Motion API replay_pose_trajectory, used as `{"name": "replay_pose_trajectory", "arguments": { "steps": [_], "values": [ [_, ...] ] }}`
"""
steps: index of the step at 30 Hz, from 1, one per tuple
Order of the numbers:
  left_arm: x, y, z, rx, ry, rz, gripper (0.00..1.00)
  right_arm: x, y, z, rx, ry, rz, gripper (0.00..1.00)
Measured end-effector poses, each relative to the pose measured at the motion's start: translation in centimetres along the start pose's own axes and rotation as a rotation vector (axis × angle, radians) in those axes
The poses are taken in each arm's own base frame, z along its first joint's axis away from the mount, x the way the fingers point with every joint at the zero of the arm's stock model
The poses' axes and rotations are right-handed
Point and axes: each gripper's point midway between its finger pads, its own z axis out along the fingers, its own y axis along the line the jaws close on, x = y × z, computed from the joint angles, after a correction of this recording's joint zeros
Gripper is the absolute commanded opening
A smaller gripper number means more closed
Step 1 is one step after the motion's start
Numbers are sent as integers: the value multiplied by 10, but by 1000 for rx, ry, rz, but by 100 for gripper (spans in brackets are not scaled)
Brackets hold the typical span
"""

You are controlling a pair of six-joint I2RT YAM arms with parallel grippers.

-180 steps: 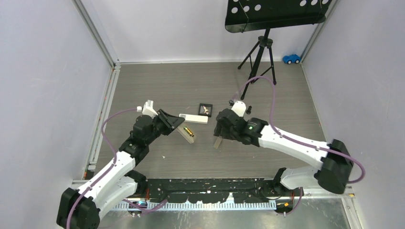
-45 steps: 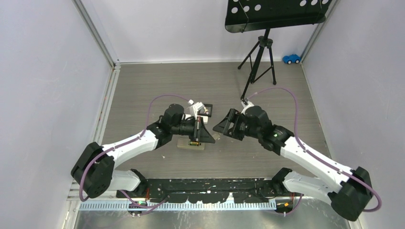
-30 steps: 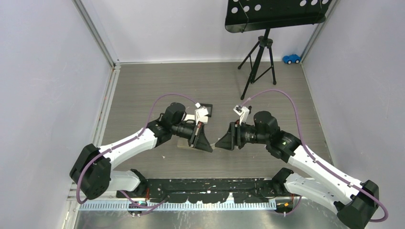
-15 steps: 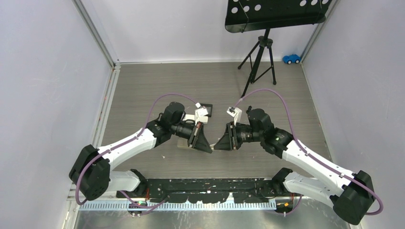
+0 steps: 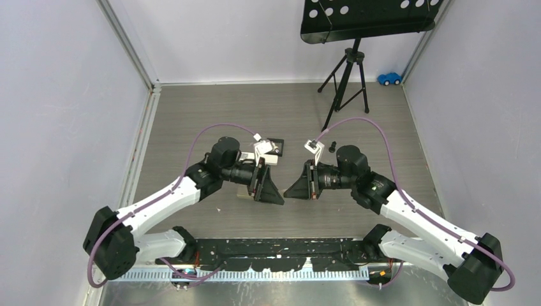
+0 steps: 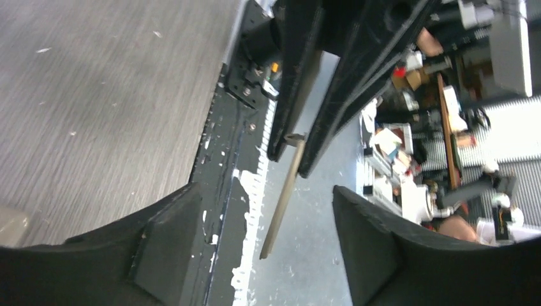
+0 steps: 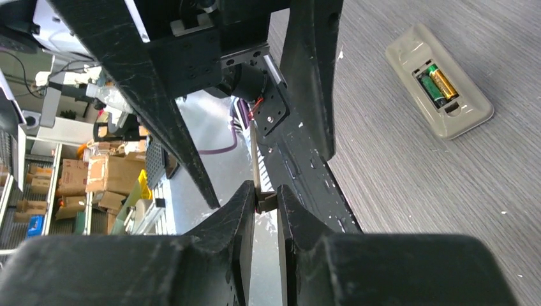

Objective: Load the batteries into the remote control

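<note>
Change, left gripper: The left gripper was closed half a second ago. We now find its fingers spread wide, and nothing touches either pad.
Change, right gripper: The right gripper stood wider a second ago. It has since narrowed onto a thin beige strip and pinches one end, with the jaws nearly together.
Change, arms: The left elbow sits further left than half a second ago. The two grippers still meet tip to tip, just to the right of the remote control.
Change, remote control: It lies nearer the arm bases than in the earliest picture, and in the top view the left wrist hides most of it.
Remote control: It lies flat on the table with its grey-beige back up and its battery bay uncovered.
Batteries: We see two batteries, one green and one orange, side by side inside the remote control's bay.
Strip: It is held off the table, to the right of the remote control. Its free end reaches between the left fingers without touching them.
Surface: The table is grey wood-grain. A small black tray lies just behind the remote control, and a black peg stands behind it and to the right. A black rail runs along the near edge, in front of the remote control.
Room: The walls are pale. A music stand and a blue toy car sit well behind the remote control, to the right. The wrist views show cluttered shelves and cardboard boxes beyond the rail.
</note>
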Motion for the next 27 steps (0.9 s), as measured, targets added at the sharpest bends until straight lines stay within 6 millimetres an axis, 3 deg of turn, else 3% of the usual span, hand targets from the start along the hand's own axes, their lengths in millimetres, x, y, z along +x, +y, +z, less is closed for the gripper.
{"name": "replay_pose_trajectory", "arguments": {
  "steps": [3,8,12,15,19,22,27],
  "values": [
    [-6,10,-5,-107,-51,1,96,-6,0,1,8,-30,14,0],
    [-23,37,-30,-354,-186,-9,99,-9,-19,6,80,-88,71,0],
    [-41,64,-71,-592,-368,-74,98,-8,-62,23,223,-111,207,0],
    [-43,86,-101,-730,-491,-155,93,2,-94,42,313,-100,333,0],
    [-14,133,-132,-927,-550,-336,84,29,-120,63,417,-73,447,0],
    [12,160,-142,-1026,-524,-444,77,31,-123,74,429,-95,480,0],
    [38,179,-142,-1095,-458,-521,73,29,-136,93,451,-123,542,0]
  ]
}}
